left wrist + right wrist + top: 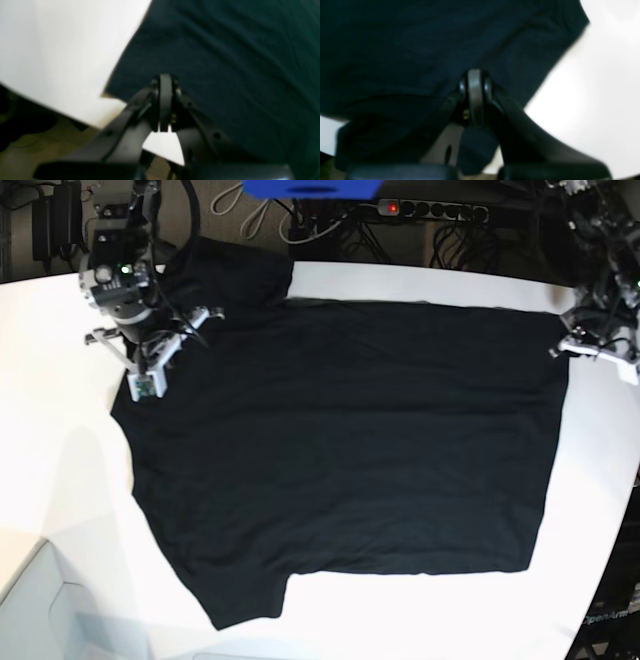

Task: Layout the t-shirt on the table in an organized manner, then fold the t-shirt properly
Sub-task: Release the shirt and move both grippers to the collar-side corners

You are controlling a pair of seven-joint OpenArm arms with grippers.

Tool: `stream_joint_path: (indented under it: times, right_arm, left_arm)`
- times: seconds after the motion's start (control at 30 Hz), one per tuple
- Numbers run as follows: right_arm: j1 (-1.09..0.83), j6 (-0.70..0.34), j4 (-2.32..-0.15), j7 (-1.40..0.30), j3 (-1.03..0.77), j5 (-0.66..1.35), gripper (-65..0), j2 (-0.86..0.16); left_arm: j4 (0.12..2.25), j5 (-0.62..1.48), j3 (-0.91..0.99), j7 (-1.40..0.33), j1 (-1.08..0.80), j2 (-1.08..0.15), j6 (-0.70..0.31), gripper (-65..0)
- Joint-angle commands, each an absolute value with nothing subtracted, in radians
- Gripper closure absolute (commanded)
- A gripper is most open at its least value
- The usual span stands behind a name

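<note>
Closed right gripper (pixel 475 75) over unprinted t-shirt (pixel 350 440)

Open room: bare white surface (pixel 60 480) along the near-left side, a strip below the t-shirt's (pixel 350 440) lower edge, and a band at the right beyond the hem, all free for a hand to pass. Obstacles: the t-shirt spread flat over most of the middle; the right hand (pixel 150 370) with its arm over the shirt's far-left sleeve area, and the left hand (pixel 575 345) at the far-right hem corner. Far edge: a power strip (pixel 430 210) and tangled cables (pixel 300 225) crowd the space behind the surface.
</note>
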State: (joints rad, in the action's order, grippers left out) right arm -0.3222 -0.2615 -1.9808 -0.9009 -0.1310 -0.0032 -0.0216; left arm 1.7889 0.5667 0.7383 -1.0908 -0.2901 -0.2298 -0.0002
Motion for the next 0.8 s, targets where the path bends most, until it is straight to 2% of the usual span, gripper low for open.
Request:
stream_joint_path:
  times: [0.0,0.1,0.23,0.37,0.43,0.53,0.77]
  right_arm:
    - [-0.340,-0.266,-1.998,-0.886,-0.145,-0.004,-4.3,-0.024]
    - [-0.392,-0.292,-2.000,-0.883,-0.163,-0.002,-14.8,-0.022]
    - [-0.463,-0.305,-2.003,-0.816,-0.225,-0.002,-28.1,0.022]
    - [-0.552,-0.305,-2.002,-0.728,-0.232,-0.002,-36.1,0.053]
    - [-0.575,-0.305,-2.002,-0.708,-0.236,-0.002,-38.5,0.074]
    - [-0.605,-0.305,-2.000,-0.702,-0.236,-0.002,-39.4,0.084]
    - [-0.633,-0.305,-1.995,-0.702,-0.231,-0.002,-39.3,0.085]
  left_arm:
    - [1.813,0.570,0.759,-1.079,-0.308,-0.251,-0.002,-0.5]
    - [1.817,0.561,0.806,-1.078,-0.335,-0.271,-0.111,-7.9]
    - [1.811,0.556,0.903,-1.082,-0.338,-0.269,-0.255,-23.7]
    - [1.805,0.484,0.946,-1.079,-0.337,-0.268,-0.295,-39.2]
    - [1.791,0.446,0.946,-1.078,-0.334,-0.255,-0.297,-44.7]
    - [1.787,0.400,0.943,-1.078,-0.331,-0.248,-0.297,-48.8]
    - [1.682,0.389,0.905,-0.975,-0.302,-0.226,-0.297,-49.1]
